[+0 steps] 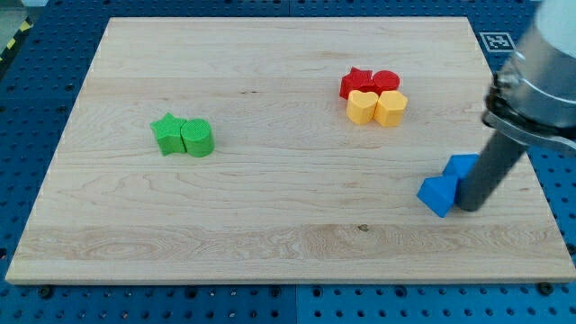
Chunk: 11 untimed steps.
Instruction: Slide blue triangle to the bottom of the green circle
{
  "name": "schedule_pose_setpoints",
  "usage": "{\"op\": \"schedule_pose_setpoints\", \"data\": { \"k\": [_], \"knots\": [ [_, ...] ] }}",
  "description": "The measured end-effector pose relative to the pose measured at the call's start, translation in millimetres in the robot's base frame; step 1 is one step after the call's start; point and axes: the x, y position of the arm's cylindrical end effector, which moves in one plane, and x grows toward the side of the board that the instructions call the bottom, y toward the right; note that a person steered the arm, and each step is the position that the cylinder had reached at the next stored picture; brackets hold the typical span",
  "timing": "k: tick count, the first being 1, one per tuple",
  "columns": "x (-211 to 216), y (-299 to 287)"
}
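Pale wooden board (270, 225), ribbed green circle (198, 138) mid-left, my tip (469, 208) touching blue triangle (438, 193) lower right, no gripper fitted.

Pale, smooth wooden board (270, 216) with visible grain; matt blocks; dark, slightly glossy rod (490, 175).

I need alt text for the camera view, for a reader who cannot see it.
My tip touches the right side of the blue triangle near the wooden board's lower right, a second blue block just behind. The green circle and green star sit touching at left; red and yellow blocks cluster at upper right.
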Motion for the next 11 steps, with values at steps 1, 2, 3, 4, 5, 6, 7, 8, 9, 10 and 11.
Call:
{"op": "schedule_pose_setpoints", "data": {
  "k": [1,2,3,4,5,6,7,8,9,10,11],
  "knots": [
    [-1.3,-21.5],
    [-1.3,-37.7],
    [-1.3,-40.7],
    [-1.3,-73.8],
    [-3.9,-95.6],
    [2.6,-114.8],
    [8.7,-148.3],
    [8.7,-185.7],
    [8.7,-207.9],
    [8.7,-183.0],
    [3.6,-170.6]
  ]
}}
